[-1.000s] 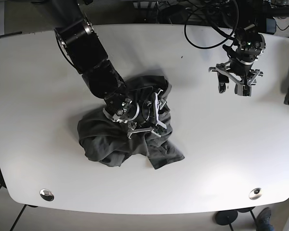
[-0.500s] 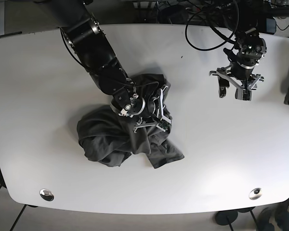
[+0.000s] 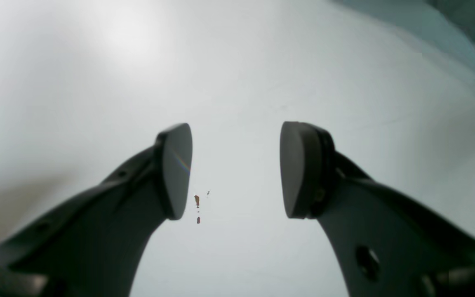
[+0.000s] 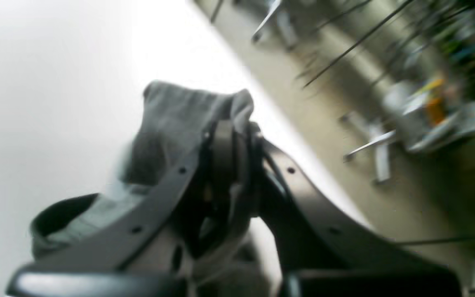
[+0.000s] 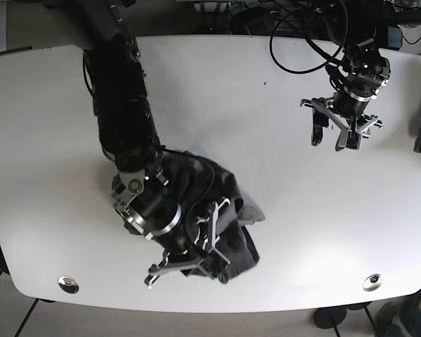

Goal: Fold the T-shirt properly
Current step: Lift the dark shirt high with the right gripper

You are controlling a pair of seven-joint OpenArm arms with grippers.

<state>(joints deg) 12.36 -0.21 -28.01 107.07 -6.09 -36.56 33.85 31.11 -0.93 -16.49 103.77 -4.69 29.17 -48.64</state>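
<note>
Near the front edge of the white surface (image 5: 49, 140), the right end effector (image 5: 196, 256) points toward the camera side, its fingers pressed together on a bunched fold of the dark grey T-shirt (image 5: 217, 203); the right wrist view shows the cloth caught between the closed pads and rising above them in a crumpled peak. The right arm (image 5: 123, 112) reaches down the surface from the far left corner in a long, nearly straight line, its wrist bent over the garment. The T-shirt is lifted and hangs from that end effector, left of the middle of the surface, with a paler fold showing on its right side. Two round metal fittings (image 5: 68, 283) sit at the near corners of the surface. Farther back and to the right, the left end effector (image 5: 339, 130) hangs over bare surface, well apart from the shirt, its fingers spread wide with nothing between them. Black cables (image 5: 302, 42) loop behind it at the far edge.
</note>
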